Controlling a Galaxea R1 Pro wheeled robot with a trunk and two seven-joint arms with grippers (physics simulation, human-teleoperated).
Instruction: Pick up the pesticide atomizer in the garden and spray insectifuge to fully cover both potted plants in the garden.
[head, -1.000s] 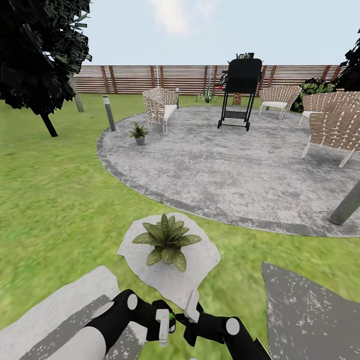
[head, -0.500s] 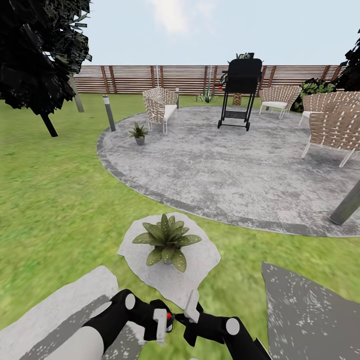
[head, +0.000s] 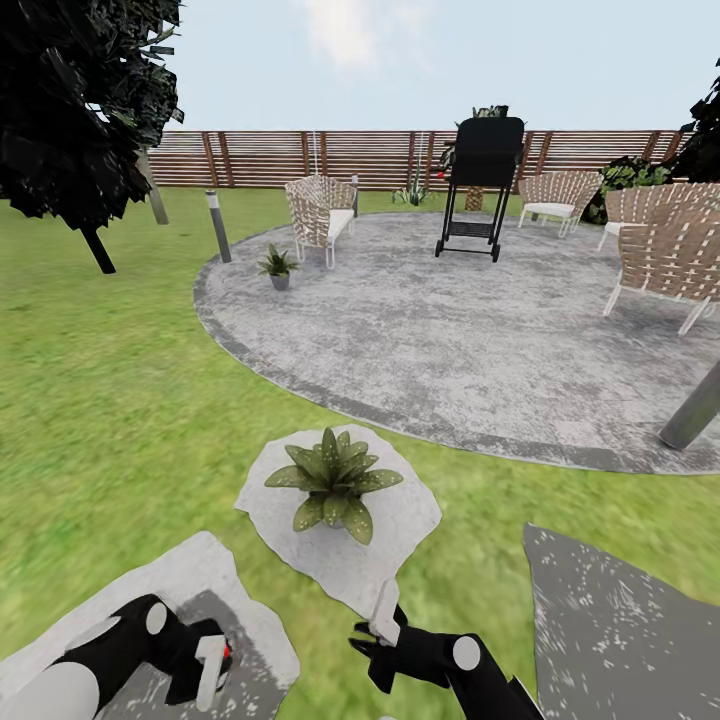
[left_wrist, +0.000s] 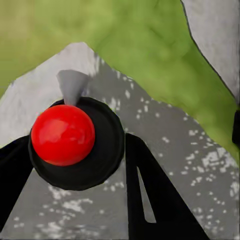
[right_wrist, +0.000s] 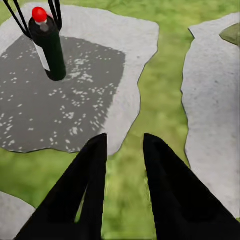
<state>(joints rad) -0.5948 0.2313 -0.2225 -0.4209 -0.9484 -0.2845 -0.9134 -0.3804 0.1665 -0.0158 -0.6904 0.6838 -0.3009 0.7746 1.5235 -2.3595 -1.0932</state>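
Note:
My left gripper (head: 210, 662) is shut on the pesticide atomizer (head: 226, 651), a slim dark bottle with a red top, low over a grey stepping stone (head: 130, 600) at the lower left. In the left wrist view the red top (left_wrist: 62, 134) sits between the two dark fingers (left_wrist: 155, 195). The right wrist view has the atomizer (right_wrist: 50, 47) upright over the shaded stone. My right gripper (head: 385, 622) is open and holds nothing, its fingers (right_wrist: 95, 175) over the grass. One potted plant (head: 333, 480) stands on a stone just ahead. The other potted plant (head: 277, 265) is at the patio's far left edge.
The garden's round stone patio (head: 480, 330) lies ahead with a black grill (head: 483, 180) and wicker chairs (head: 320, 210). A bollard lamp (head: 218, 225) and a dark tree (head: 80, 100) stand at the left. A grey post (head: 695, 410) leans at the right. A wooden fence (head: 260, 158) closes the back.
My left gripper has swung from the middle, beside the right gripper, out to the lower left with the atomizer in it. The right gripper and the view have stayed put.

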